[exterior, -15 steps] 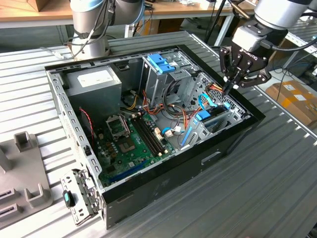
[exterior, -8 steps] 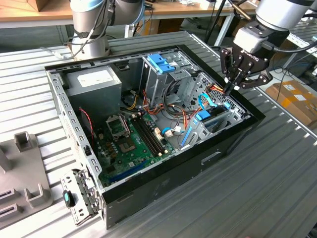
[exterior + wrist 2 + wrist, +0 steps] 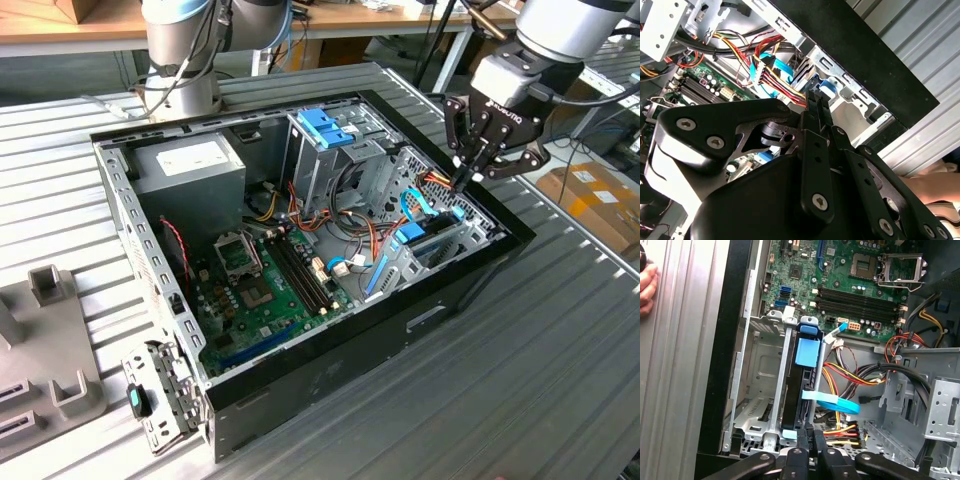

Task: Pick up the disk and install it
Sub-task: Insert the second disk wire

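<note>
I am looking at an open computer case (image 3: pixel 330 385) on the metal table (image 3: pixel 520 380). The robot's gripper (image 3: pixel 463 180) hangs over the corner of the case on the exterior view's right, pointing down into the metal bay (image 3: pixel 757 405) there.

The disk (image 3: pixel 799 390) is not in the gripper. It stands on its thin edge inside that bay, between the metal rails, and its blue frame (image 3: pixel 806 350) shows along the top. So the picking up looks done, and the disk looks to be in its slot.

The gripper's two fingers are nearly closed, with a small gap and most likely something thin between them. In the first wrist view their tips (image 3: pixel 810 435) are right at one end of the disk, touching it or just about – I cannot tell which. It looks to me like a push on that end, to seat the disk all the way.

What I cannot tell is whether the disk has gone fully home. A flat blue cable (image 3: pixel 840 406) curls just beside it, and red and yellow wires (image 3: pixel 850 377) lie near. Whether anything is plugged into the disk is hidden from me.

A person's hand (image 3: pixel 647 282) rests on the table outside the case, well apart from the gripper.
</note>
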Robot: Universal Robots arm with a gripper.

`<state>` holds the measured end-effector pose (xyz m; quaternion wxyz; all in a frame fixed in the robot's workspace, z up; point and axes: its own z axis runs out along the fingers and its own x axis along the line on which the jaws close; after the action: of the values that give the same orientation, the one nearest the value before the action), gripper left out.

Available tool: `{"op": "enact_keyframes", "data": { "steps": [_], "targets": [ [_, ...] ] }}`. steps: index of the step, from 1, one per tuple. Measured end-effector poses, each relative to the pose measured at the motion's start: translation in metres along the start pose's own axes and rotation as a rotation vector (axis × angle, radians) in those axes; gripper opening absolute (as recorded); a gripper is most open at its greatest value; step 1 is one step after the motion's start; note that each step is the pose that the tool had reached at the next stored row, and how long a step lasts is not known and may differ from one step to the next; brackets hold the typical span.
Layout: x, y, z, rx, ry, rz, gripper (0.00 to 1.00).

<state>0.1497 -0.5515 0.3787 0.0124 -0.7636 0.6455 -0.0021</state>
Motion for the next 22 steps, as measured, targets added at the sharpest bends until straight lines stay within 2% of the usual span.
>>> {"op": "enact_keyframes", "data": {
  "steps": [3, 6, 10, 11, 12, 15, 18, 22],
  "targets": [
    [-0.0002, 0.0009, 0.0004, 0.0, 0.0, 0.003, 0.16],
    [-0.0002, 0.001, 0.0009, 0.0004, 0.0009, 0.035, 0.16],
    [-0.0002, 0.0011, 0.0024, 0.0012, 0.002, 0.095, 0.16],
    [-0.0002, 0.0011, 0.003, 0.0015, 0.0026, 0.119, 0.16],
    [-0.0002, 0.0011, 0.004, 0.0021, 0.0035, 0.161, 0.16],
    [-0.0001, 0.0011, 0.0052, 0.0027, 0.0046, 0.211, 0.16],
    [-0.0002, 0.0023, 0.006, 0.0031, 0.005, 0.241, 0.16],
    [-0.0003, 0.0023, 0.0059, 0.0031, 0.0052, 0.241, 0.16]
  ]
}}
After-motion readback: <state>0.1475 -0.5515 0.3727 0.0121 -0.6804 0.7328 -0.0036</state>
